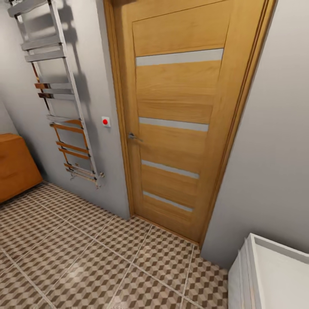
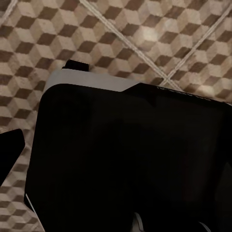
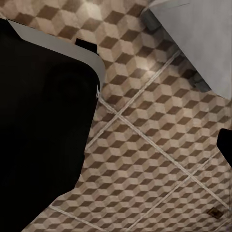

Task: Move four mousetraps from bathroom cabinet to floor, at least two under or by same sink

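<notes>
Head view gives us, at the far left edge, the corner of the low orange-brown wooden cabinet (image 1: 15,167) standing on the bathroom floor of square tiles printed with brown, beige and white cubes (image 1: 86,257). Just right of the cabinet we see a chrome ladder-style towel rail (image 1: 60,98) fixed to the grey wall (image 1: 274,150), then a small white switch plate with a red button (image 1: 105,122) beside the door frame. Further right stands the tall light-oak door with four grey horizontal strips and a metal lever handle (image 1: 180,116), shut in its frame. At the lower right corner we find the white rectangular box-shaped vanity sink with its shallow rimmed top (image 1: 274,274), resting against the wall. In the left wrist view we look down on the same cube-patterned tiles, with a broad black robot body part edged in pale grey (image 2: 130,159) covering most of the floor; we cannot tell how the left claw stands. In the right wrist view we see another black, grey-edged robot part (image 3: 43,111) on one side, open tiled floor across the middle, a grey-white slab (image 3: 198,38) at one corner, and a tiny dark-brown rectangular object (image 3: 214,212) lying flat on a tile near the opposite corner, too small for us to identify as a mousetrap. It lies well apart from any claw; the right claw's opening we cannot tell either.
</notes>
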Motion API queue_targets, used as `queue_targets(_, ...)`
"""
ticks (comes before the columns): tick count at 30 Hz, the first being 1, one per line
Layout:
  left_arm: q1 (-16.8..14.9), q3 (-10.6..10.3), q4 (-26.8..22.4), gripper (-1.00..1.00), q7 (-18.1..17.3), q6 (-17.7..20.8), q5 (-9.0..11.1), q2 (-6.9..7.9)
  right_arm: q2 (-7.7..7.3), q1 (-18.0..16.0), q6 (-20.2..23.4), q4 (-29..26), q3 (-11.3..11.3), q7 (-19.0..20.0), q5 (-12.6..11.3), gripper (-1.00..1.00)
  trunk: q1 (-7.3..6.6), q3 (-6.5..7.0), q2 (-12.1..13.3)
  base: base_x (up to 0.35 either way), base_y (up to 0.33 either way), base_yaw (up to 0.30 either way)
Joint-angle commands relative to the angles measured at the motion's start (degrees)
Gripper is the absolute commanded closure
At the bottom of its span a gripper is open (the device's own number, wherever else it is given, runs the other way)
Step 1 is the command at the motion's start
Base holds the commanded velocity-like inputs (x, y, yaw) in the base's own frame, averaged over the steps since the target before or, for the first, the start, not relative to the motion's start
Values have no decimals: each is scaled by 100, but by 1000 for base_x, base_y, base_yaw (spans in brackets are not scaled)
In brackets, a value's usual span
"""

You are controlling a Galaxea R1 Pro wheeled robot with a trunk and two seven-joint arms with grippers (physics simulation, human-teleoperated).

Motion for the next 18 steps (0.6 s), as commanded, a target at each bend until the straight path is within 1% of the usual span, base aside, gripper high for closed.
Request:
queue_targets(1, -3, -48, 2, -100, 23, -15, 31, -2, 1, -8, -3, 16, -13, -29, 49, -100, 1, -7, -5, 0, 0, 283)
queue_targets(18, -3, -48, 2, -100, 24, -15, 31, -2, 1, -8, -3, 16, -18, -29, 49, -100, 1, -7, -5, 0, 0, 283)
